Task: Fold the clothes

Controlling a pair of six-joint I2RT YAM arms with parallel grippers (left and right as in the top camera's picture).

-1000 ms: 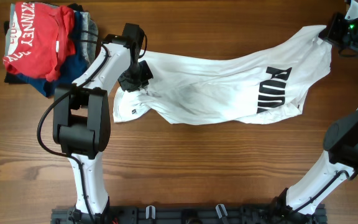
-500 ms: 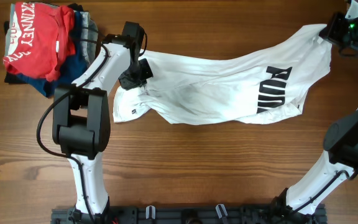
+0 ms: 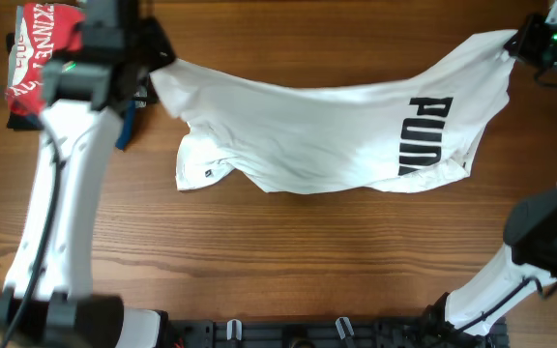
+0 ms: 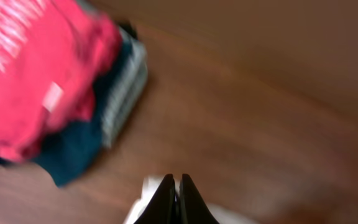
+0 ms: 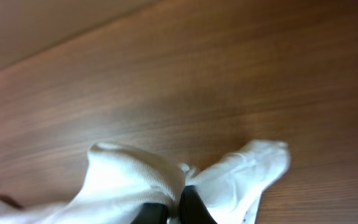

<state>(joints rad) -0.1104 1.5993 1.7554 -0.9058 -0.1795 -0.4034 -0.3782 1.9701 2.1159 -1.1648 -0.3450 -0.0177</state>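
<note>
Lying stretched across the table, the white T-shirt shows its black lettering near the right end. The left gripper is closed on its left corner, and the right gripper is closed on its far right corner. A red T-shirt rests on folded garments near the left gripper.

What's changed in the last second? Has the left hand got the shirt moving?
Yes. The left hand, shut on the shirt's left end, rose and drew that end back-left toward the folded pile, lifting it and pulling the shirt tauter. Unchanged: the right hand holds the far-right corner where it was, the lower hem lies on the table, and the pile has not moved.
</note>
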